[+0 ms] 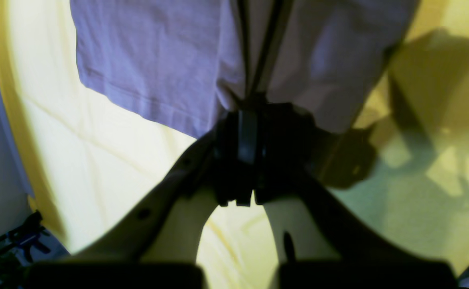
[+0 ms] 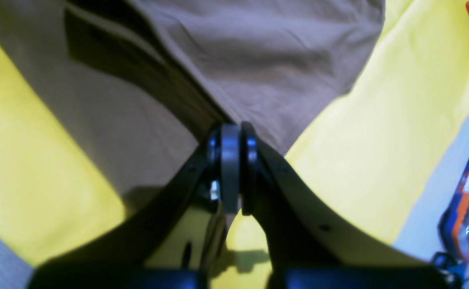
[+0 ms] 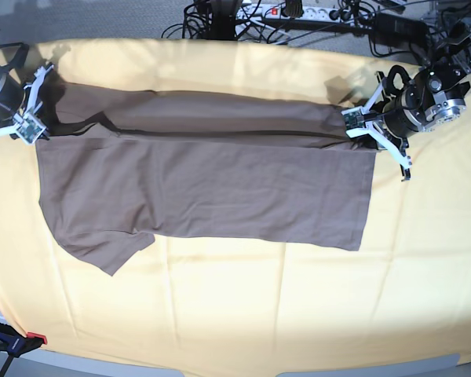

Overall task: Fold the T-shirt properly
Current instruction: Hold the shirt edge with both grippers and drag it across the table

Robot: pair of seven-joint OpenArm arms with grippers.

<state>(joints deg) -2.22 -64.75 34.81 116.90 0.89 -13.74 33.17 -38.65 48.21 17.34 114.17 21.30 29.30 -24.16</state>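
Note:
The taupe-brown T-shirt [image 3: 220, 188] lies lengthwise on the yellow cloth [image 3: 259, 314], its far long edge lifted and folded toward the middle, one sleeve sticking out at front left. My left gripper [image 3: 355, 124] at the right end is shut on the shirt's hem corner; the left wrist view shows its jaws [image 1: 254, 104] pinching the fabric [image 1: 146, 52]. My right gripper [image 3: 41, 118] at the left end is shut on the shoulder edge; the right wrist view shows its fingertips [image 2: 234, 132] closed on a raised fold of the shirt [image 2: 266, 60].
A power strip and cables [image 3: 298, 12] lie behind the cloth. A clamp [image 3: 8, 342] sits at the table's front left corner. An orange and blue object [image 2: 467, 208] lies off the cloth's edge. Bare yellow cloth [image 1: 110, 160] spreads in front of the shirt.

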